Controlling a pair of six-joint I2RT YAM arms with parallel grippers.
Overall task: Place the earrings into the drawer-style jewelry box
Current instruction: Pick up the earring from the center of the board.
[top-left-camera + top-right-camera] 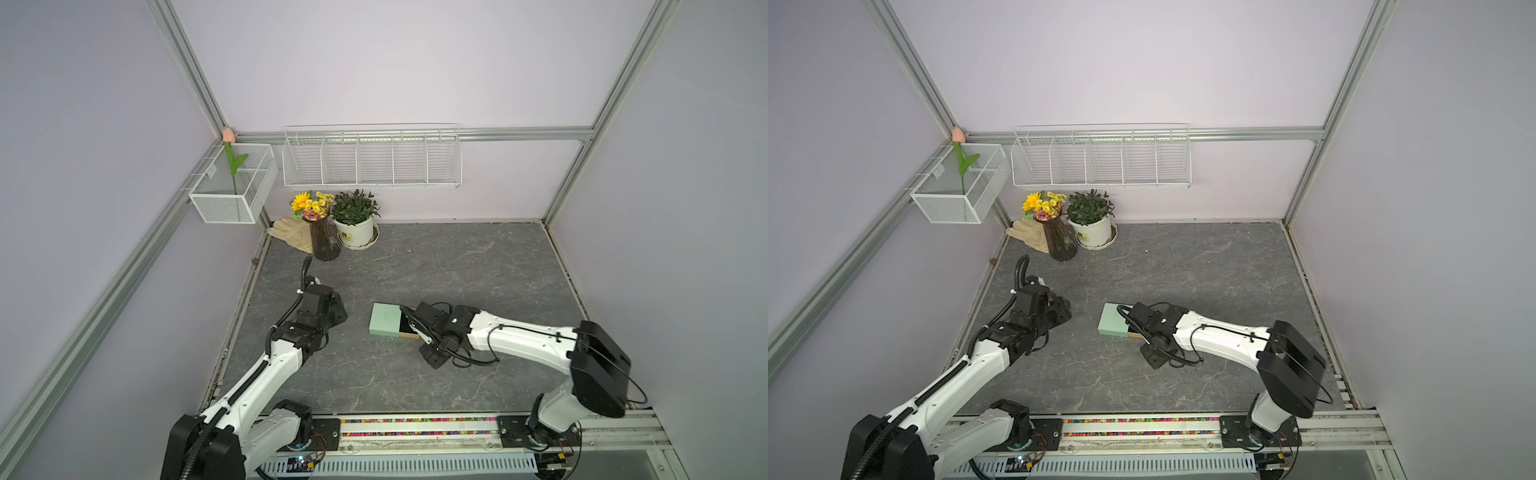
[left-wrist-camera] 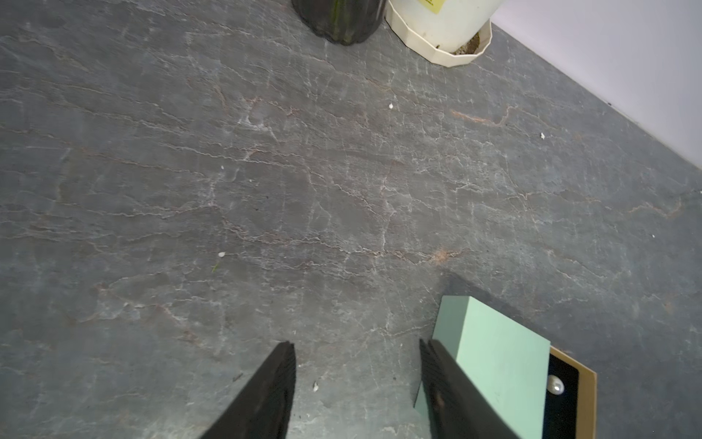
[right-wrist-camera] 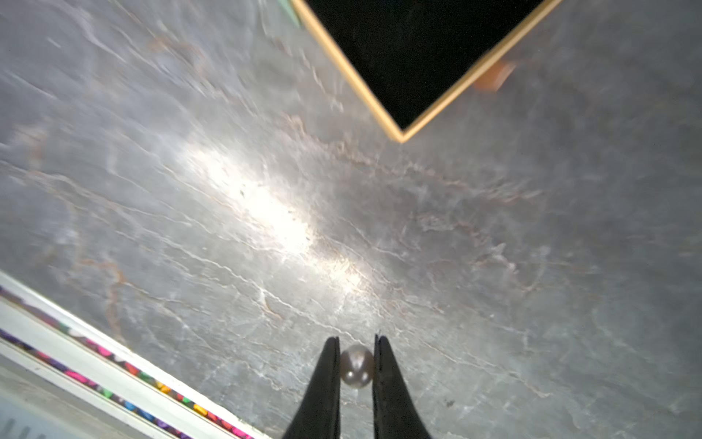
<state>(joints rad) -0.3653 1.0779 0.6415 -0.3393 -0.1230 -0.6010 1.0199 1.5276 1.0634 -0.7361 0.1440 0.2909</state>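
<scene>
Pearl earring (image 3: 356,366): tiny, hard, slippery, probably light; pinched across bead by right gripper (image 3: 357,339). Left gripper (image 2: 357,344) held half-open, empty.

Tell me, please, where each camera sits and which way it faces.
Both top views: high above the arms' bases, looking down over the table toward the back wall; left arm and right arm show.
Left wrist: on the left arm, facing the flowerpot; the open left gripper shows.
Right wrist: on the right arm, facing down at the table; the right gripper pinches an earring.
Shared: both wrist views show the tray of the jewelry box.
</scene>
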